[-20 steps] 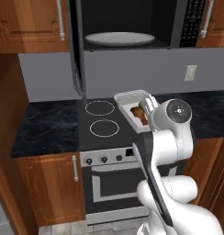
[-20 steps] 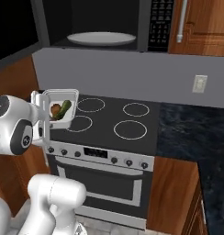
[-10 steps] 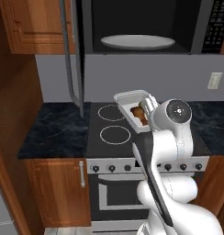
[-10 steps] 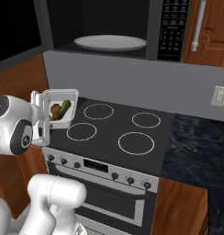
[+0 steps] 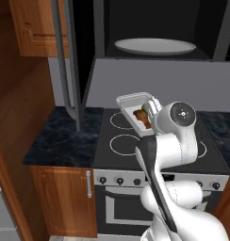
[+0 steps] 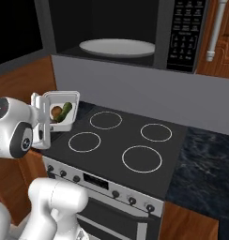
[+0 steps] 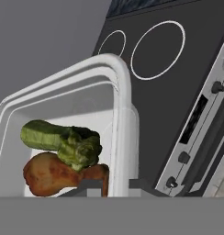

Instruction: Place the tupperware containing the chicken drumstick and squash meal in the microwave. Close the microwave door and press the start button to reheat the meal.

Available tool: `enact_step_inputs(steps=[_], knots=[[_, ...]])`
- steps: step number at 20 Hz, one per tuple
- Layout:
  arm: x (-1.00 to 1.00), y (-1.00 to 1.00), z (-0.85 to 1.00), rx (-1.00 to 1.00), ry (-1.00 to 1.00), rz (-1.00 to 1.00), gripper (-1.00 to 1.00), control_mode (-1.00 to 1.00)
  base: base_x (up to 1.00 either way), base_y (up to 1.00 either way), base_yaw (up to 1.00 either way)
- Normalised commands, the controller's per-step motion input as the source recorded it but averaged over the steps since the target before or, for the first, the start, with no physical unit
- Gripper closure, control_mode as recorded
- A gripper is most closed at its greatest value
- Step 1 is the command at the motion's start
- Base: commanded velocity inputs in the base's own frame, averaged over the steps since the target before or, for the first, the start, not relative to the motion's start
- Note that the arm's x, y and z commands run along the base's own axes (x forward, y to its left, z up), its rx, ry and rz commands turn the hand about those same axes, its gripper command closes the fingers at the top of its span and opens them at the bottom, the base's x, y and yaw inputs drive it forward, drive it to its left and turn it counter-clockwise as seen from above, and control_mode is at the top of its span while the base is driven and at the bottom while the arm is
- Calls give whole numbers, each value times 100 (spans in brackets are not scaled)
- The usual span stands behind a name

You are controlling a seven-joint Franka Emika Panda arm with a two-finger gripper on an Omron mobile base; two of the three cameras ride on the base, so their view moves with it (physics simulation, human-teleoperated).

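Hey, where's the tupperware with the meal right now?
The tupperware is held in the claw above the left side of the cooktop, tilted, below the open microwave.

The wide black microwave (image 6: 135,33) stood open above the black glass cooktop (image 6: 130,145), its dark cavity free except for a flat white turntable plate (image 6: 117,47). The swung-out grey-framed microwave door (image 5: 69,61) hung at the cavity's left side. Air between cooktop and microwave lay bounded behind by the grey backsplash wall (image 6: 135,86).
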Motion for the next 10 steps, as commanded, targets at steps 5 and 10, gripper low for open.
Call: enact_step_inputs(steps=[5, 10], knots=[[0, -6, 0, 1, -2, 1, 100, -100, 8, -25, 10], [0, -25, 0, 2, -7, 3, 100, -100, 0, 0, 0]])
